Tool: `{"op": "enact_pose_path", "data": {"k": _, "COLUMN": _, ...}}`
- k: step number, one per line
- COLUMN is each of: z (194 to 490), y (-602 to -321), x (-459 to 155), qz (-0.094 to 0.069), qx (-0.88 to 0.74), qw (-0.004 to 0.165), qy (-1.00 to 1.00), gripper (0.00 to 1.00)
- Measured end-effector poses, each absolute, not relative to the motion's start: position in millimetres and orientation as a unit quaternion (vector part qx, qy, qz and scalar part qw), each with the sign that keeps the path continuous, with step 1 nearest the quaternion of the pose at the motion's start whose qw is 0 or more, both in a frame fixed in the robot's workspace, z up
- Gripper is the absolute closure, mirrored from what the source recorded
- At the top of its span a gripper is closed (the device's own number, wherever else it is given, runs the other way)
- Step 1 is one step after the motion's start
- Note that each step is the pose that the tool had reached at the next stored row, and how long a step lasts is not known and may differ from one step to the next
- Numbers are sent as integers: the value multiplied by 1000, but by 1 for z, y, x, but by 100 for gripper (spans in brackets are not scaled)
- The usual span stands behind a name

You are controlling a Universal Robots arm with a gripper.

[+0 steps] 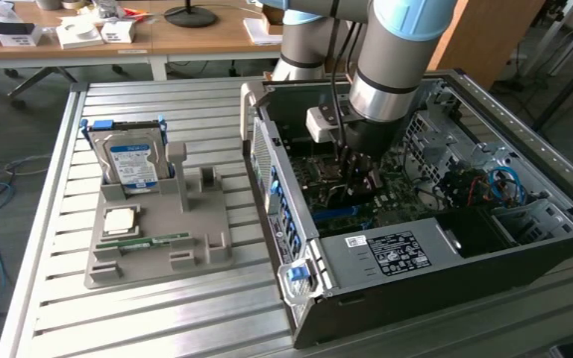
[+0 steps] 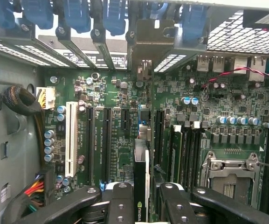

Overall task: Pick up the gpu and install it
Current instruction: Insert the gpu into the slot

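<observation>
Starting big, what sits around your pincer? my bench-mate asks.

"The slatted metal table (image 1: 167, 321) carries everything. On it stands the open computer case (image 1: 386, 306), and my arm (image 1: 391, 67) reaches down into it, so my pincer (image 1: 357, 175) hangs inside, close above the motherboard (image 2: 125, 140)."

"And outside the case?"

"A grey tray (image 1: 157, 246) lies on the table well apart from my pincer, beyond the case wall. A silver, blue-labelled hard drive (image 1: 132, 164) stands upright in the tray's far holder. Nearer its front lie a square chip (image 1: 119, 218) and, just beside that, a green RAM stick (image 1: 142, 241)."

"Where is the gpu?"

"The gpu (image 2: 140, 172) is in my pincer (image 2: 141, 196). My fingers (image 2: 118, 200) are clenched on it from both sides, and it stands edge-on between them, reaching out from the fingertips over the board. A small green logo shows on its dark edge. Whether it touches the board, I cannot tell."

"What lies under it?"

"To one side of the card run two long black slots (image 2: 105, 144) and, farther off, a white slot (image 2: 71, 137). To the other side are the memory slots (image 2: 185, 154) and then the metal-framed processor socket (image 2: 230, 175)."
</observation>
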State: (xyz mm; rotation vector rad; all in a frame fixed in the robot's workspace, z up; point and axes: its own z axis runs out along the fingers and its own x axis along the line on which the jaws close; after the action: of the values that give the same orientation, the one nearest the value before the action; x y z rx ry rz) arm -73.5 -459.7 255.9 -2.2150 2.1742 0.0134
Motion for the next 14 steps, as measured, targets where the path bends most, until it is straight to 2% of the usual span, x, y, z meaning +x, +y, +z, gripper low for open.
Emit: {"op": "enact_pose_path", "data": {"k": 14, "z": 256, "y": -460, "x": -75, "qz": 4, "qx": -709, "qw": 19, "qy": 705, "gripper": 74}}
